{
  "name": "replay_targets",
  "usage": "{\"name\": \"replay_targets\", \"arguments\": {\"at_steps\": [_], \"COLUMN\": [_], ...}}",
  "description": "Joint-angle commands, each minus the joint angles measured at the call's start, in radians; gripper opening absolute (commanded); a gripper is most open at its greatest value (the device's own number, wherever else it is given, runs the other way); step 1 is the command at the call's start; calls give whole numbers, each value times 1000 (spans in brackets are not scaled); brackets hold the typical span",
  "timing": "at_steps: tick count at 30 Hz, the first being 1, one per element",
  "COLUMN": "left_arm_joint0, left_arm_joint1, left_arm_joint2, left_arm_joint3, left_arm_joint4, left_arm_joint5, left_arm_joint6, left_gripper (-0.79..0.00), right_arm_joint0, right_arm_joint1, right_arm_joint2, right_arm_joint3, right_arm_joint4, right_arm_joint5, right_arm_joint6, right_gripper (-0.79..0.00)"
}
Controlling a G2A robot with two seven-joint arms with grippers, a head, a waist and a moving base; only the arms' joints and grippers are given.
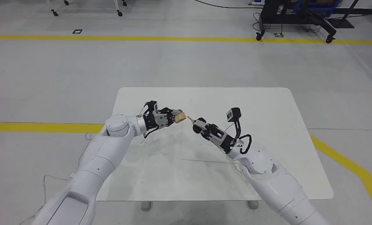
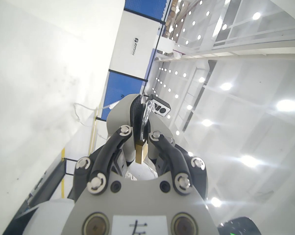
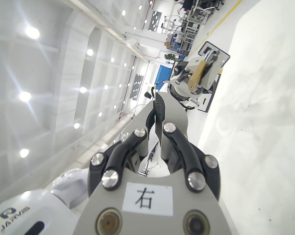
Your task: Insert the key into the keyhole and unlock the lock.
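A brass padlock (image 1: 179, 115) hangs above the white table (image 1: 261, 109), with my left gripper (image 1: 171, 116) shut on it. In the left wrist view the brass body (image 2: 140, 152) sits between the fingers (image 2: 118, 116) and the silver shackle (image 2: 147, 113) runs toward their tips. The right wrist view shows the padlock (image 3: 196, 76) ahead, its end facing my right gripper (image 3: 157, 99). My right gripper (image 1: 199, 123) is shut a short gap to the right of the lock. The key sticks out from between its black pads (image 3: 159, 118).
Both arms are raised over the table's middle, well inside its edges. A thin white cable (image 1: 192, 161) trails across the tabletop below the grippers. Wheeled carts and racks (image 1: 296, 15) stand far off on the floor beyond a yellow line.
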Motion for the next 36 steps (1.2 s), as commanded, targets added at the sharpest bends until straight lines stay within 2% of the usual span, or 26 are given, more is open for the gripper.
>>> {"name": "replay_targets", "arguments": {"at_steps": [1,3,9,17,36], "left_arm_joint0": [13,29,54,66,77], "left_arm_joint1": [2,4,9,12,7], "left_arm_joint2": [-3,-8,-21,-29,-34], "left_arm_joint3": [-24,-50,-93,-124,-147], "left_arm_joint4": [15,32,58,111,178], "left_arm_joint5": [8,8,28,19,13], "left_arm_joint6": [38,69,105,149,194], "left_gripper": [-785,-785,-785,-785,-785], "right_arm_joint0": [-18,-28,-20,-8,21], "right_arm_joint1": [-1,-4,-18,-35,-70], "right_arm_joint2": [0,-7,-34,-60,-73], "right_arm_joint3": [-25,-48,-49,-31,11], "right_arm_joint4": [-16,-27,-60,-51,-30], "right_arm_joint5": [70,134,192,255,266], "right_arm_joint6": [-44,-83,-157,-182,-224], "right_gripper": [-785,-785,-785,-785,-785]}}
